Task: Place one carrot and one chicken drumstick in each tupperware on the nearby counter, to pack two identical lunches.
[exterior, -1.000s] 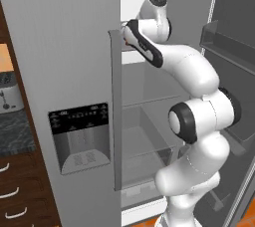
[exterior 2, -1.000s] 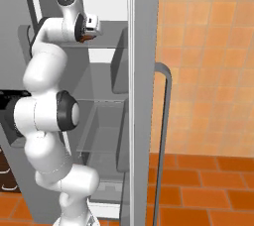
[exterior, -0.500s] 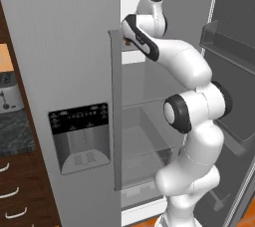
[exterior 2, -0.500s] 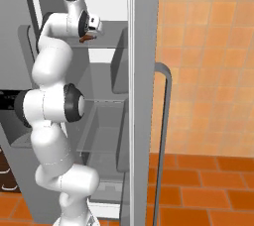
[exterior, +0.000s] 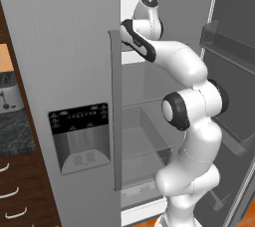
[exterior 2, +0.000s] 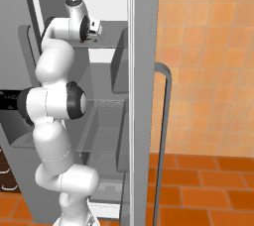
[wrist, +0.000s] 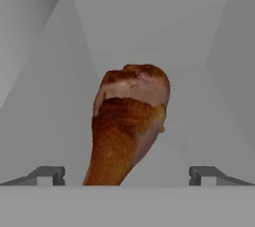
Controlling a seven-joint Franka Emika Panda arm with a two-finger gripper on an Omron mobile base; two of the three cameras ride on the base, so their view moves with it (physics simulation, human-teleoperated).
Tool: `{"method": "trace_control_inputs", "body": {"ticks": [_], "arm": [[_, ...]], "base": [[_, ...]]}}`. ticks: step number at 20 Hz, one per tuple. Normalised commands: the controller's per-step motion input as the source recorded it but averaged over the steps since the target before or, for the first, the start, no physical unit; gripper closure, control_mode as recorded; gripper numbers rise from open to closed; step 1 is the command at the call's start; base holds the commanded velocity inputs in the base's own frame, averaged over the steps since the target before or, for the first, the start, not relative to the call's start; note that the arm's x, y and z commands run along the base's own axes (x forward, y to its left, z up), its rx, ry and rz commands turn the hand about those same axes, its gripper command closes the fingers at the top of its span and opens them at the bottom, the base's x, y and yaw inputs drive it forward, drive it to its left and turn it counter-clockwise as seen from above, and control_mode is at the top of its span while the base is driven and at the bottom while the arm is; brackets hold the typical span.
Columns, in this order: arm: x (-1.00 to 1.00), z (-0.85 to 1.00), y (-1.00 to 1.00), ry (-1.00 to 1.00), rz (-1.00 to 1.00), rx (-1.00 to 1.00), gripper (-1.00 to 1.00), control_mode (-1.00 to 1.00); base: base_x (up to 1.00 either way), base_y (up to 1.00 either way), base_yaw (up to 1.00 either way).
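A browned chicken drumstick (wrist: 130,121) lies on a grey fridge shelf, thick end pointing away from the hand. My gripper (wrist: 127,175) is open, and the drumstick's thin end reaches down between the two fingertips (wrist: 50,175), with wide gaps on either side. From the right base view, the gripper (exterior 2: 97,29) is reaching over the top shelf (exterior 2: 108,42) of the open fridge. A strip of the speckled counter (exterior: 15,131) shows at the far left. The carrot and the tupperware are out of view.
A silver toaster (exterior: 7,94) stands on the counter above brown drawers (exterior: 20,191). The shut fridge door with a dispenser panel (exterior: 79,136) is on the left. An open door with bins (exterior: 231,71) stands to the right, and its long handle (exterior 2: 161,136) is close by.
The hand has pushed further in over the top shelf, and the upper arm has swung up behind it. The jaws have opened.
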Motion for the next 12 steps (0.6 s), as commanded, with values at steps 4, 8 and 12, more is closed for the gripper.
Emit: {"method": "trace_control_inputs", "body": {"ticks": [4, 8, 12], "arm": [[0.08, -0.06, -0.33, 0.0, 0.0, -0.02, -1.0, -1.0], [0.0, -0.1, -0.5, 0.0, 0.0, -0.04, -1.0, -1.0], [-0.01, 0.04, -0.42, 0.0, 0.01, -0.01, -1.0, -1.0]], "base": [[0.0, 0.0, 0.0], [0.0, 0.0, 0.0], [0.0, 0.0, 0.0]]}}
